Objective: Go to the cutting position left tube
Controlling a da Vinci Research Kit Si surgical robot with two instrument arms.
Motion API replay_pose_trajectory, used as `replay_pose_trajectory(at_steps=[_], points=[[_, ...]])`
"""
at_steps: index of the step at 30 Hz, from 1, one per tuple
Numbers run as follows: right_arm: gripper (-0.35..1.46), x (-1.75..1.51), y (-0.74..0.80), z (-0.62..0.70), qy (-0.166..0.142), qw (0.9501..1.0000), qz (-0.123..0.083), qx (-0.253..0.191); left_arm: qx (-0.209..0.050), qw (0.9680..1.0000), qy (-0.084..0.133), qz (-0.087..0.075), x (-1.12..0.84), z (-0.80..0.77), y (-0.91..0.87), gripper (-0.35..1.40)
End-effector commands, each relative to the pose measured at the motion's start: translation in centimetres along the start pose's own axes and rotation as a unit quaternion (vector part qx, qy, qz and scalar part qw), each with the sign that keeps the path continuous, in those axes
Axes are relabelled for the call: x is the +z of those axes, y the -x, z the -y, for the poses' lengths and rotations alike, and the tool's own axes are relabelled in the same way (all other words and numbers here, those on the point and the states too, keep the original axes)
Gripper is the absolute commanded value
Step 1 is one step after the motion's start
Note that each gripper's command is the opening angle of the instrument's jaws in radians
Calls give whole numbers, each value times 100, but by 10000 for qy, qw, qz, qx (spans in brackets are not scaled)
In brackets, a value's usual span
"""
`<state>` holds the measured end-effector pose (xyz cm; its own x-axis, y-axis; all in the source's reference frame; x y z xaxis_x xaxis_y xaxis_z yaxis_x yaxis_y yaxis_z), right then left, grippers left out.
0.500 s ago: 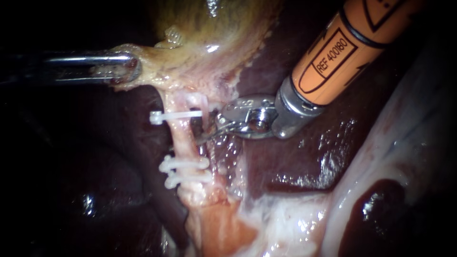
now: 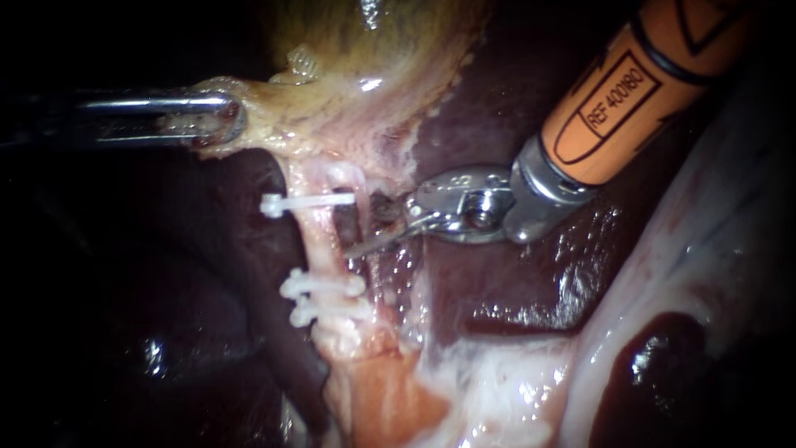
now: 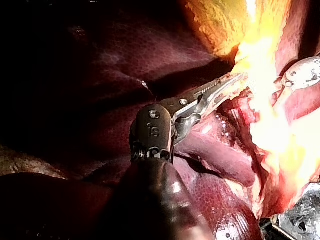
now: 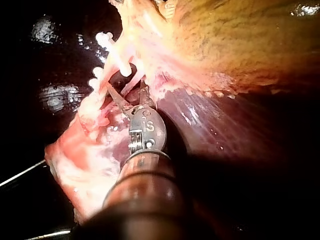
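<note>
The liver (image 2: 514, 274) is the largest thing, dark red and wet, and it fills the centre and the right of the frame. The gallbladder (image 2: 365, 58) hangs yellow-green at the top centre. The right instrument (image 2: 365, 226) enters from the upper right with an orange shaft. Its two thin blades stand apart with a gap and hold nothing. The left instrument (image 2: 222, 116) comes in from the left edge, upper left, and its jaws are clenched on the pale rim of the gallbladder. The left tube (image 2: 319, 241) runs downward, left of centre, pale pink, and the blade tips are just beside its right side. Whether they touch it, I cannot tell. The tube carries one white upper clip (image 2: 303, 202) and, further down, two lower clips (image 2: 319, 288) close together. The blades are at the level between them.
</note>
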<state>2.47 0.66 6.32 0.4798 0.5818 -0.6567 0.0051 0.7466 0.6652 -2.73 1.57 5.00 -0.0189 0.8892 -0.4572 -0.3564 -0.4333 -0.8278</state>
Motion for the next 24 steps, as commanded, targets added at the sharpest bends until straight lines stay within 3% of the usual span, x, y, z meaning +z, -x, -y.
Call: replay_pose_trajectory(at_steps=[1,13,24], points=[[141,-4,1,1,-17,10000,5,20,1,10000,1,0,0,0,0,-35],[141,-41,4,13,-120,9999,1,49,0,10000,5,2,-1,0,0,-35],[141,-42,-11,43,-509,9986,-116,94,0,10000,5,3,-2,0,0,-35]])
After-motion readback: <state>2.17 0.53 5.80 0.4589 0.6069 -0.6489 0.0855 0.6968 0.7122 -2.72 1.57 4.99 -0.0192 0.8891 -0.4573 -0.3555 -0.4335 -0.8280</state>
